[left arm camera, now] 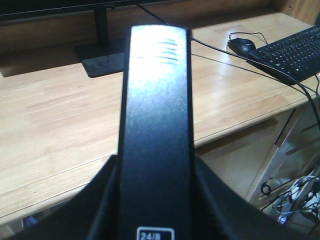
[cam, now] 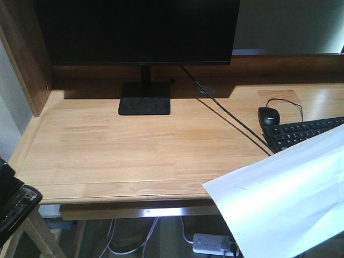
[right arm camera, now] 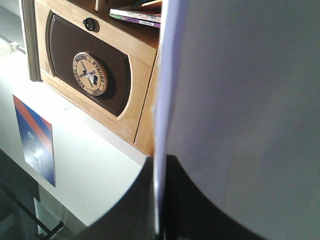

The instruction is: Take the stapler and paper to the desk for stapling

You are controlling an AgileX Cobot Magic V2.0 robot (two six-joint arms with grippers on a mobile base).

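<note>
Left gripper (left arm camera: pixel 156 210) is closed on the stapler (left arm camera: pixel 156 100), held in the air by the desk's (cam: pixel 134 145) front left. Right gripper (right arm camera: pixel 159 200) pinches the paper (cam: pixel 285 193) by one edge, raised and tilted at the front right near the keyboard (cam: pixel 301 133).

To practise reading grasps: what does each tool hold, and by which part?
Left tool grips the stapler by its rear end; right tool pinches the paper at one edge.
</note>
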